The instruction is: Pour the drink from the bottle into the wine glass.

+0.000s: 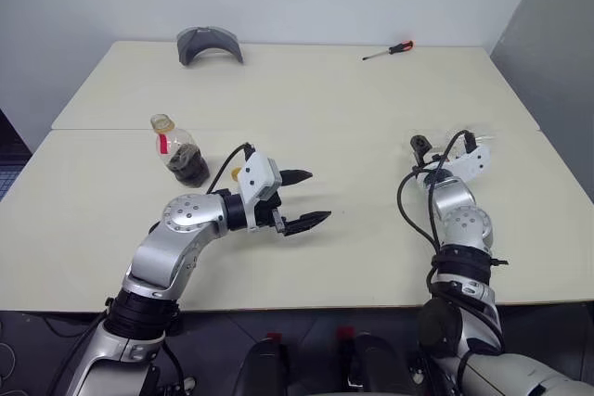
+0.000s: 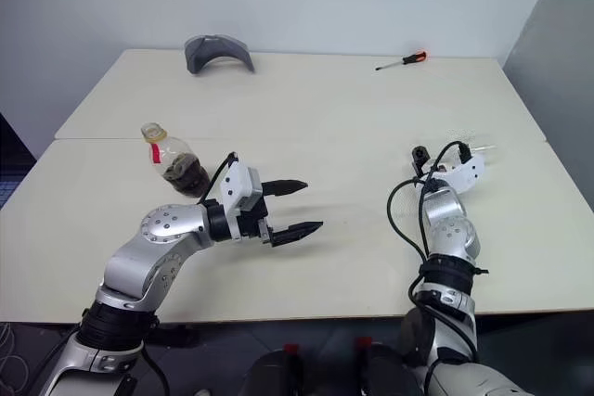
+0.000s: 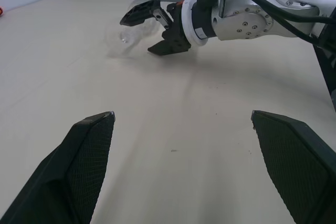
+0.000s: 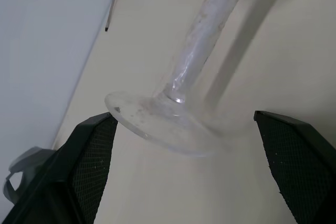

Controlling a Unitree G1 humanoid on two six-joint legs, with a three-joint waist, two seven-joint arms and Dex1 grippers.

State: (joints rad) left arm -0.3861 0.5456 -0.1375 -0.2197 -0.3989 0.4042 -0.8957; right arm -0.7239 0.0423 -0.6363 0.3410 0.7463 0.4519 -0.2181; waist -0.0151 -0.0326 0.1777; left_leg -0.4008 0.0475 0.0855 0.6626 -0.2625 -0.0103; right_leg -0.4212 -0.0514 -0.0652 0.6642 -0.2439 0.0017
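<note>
The left gripper (image 1: 307, 198) hovered wide apart over the desk (image 1: 334, 118), just right of the bottle (image 1: 179, 150), which stood uncapped holding a little drink (image 1: 190, 167). The right gripper (image 3: 146, 29) gaped wide around the wine glass (image 4: 178, 108). Beyond the bottle lay a screwdriver (image 1: 389, 50).

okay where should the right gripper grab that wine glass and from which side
Probably the stem. The wine glass lies on its side, and the open right gripper already faces it level, one finger either side. Come straight in from the robot's side and close on the thin stem, between the foot and the bowl.
</note>
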